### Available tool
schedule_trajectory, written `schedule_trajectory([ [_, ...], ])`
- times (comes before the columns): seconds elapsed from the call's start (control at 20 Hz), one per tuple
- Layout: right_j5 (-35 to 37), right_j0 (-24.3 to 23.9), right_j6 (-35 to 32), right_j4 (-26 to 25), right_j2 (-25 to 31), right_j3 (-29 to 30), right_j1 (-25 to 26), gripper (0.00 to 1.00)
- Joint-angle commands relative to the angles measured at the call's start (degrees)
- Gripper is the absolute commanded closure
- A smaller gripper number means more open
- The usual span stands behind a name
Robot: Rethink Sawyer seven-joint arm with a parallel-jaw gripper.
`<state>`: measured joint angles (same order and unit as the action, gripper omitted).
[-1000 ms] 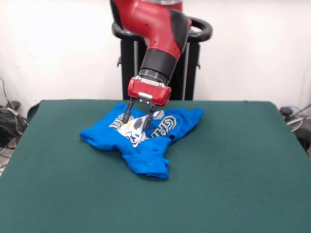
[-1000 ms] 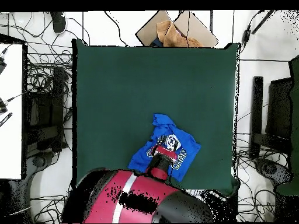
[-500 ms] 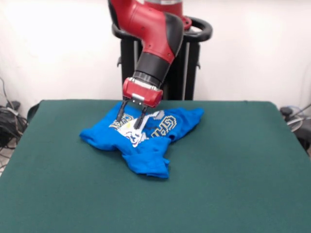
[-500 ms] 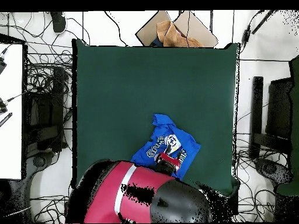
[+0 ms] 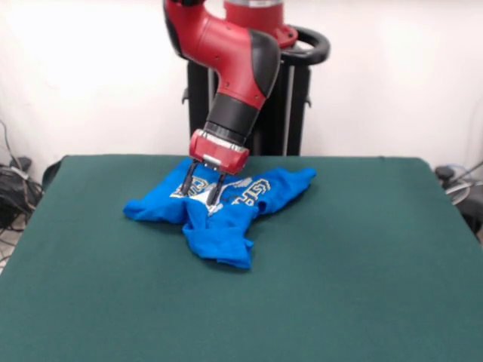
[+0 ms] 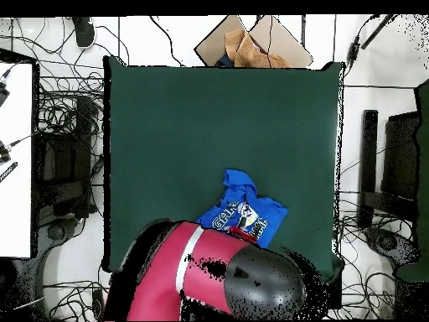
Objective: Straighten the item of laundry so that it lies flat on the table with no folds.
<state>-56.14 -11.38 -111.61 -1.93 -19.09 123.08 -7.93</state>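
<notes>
the gripper (image 5: 201, 196), fingers fully open, presses into the crumpled blue t-shirt (image 5: 223, 215) on the tabletop's (image 5: 362, 256) far side.

We are in a robotics lab, not a home. Around the red arm (image 5: 230, 56) we see a green felt table (image 5: 362, 249) against a bare white wall (image 5: 392, 75). Overhead, tangled cables (image 6: 63, 126) cover the floor on both sides of the arm, dark equipment stands (image 6: 369, 168) flank it, and cardboard (image 6: 251, 46) lies beyond the table's far edge.
</notes>
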Motion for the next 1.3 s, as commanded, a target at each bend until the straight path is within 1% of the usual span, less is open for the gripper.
schedule_trajectory([
  [0.05, -0.2, -0.4, -8.1, 3.8, 2.9, -9.6, 9.1, 0.00],
  [0.2, -4.2, -0.2, -9.1, 6.4, 3.0, -9.7, 10.7, 0.00],
  [0.35, -5.9, -1.2, -9.3, 5.3, 3.2, -10.1, 10.3, 0.00],
  [0.45, -7.2, -2.0, -9.4, 2.7, 3.0, -9.8, 8.2, 0.00],
  [0.5, -8.2, -1.8, -9.3, 2.2, 2.4, -8.9, 6.5, 0.00],
  [0.6, -9.5, -1.3, -8.9, 2.1, 1.3, -6.9, 3.1, 0.00],
  [0.65, -9.9, -1.0, -8.9, 2.5, 1.0, -6.2, 2.1, 0.00],
  [0.7, -11.8, -0.8, -9.1, 3.1, 0.6, -5.8, 1.7, 0.00],
  [0.85, -19.4, -0.6, -11.4, 7.2, 1.0, -5.6, 4.0, 0.00],
  [0.95, -21.6, -0.5, -11.8, 8.6, 1.1, -5.8, 4.2, 0.00],
  [1.1, -21.7, -1.1, -11.7, 8.7, 1.2, -5.9, 3.9, 0.00],
  [1.3, -22.7, -2.1, -12.1, 9.5, 2.4, -6.8, 5.1, 0.00],
])
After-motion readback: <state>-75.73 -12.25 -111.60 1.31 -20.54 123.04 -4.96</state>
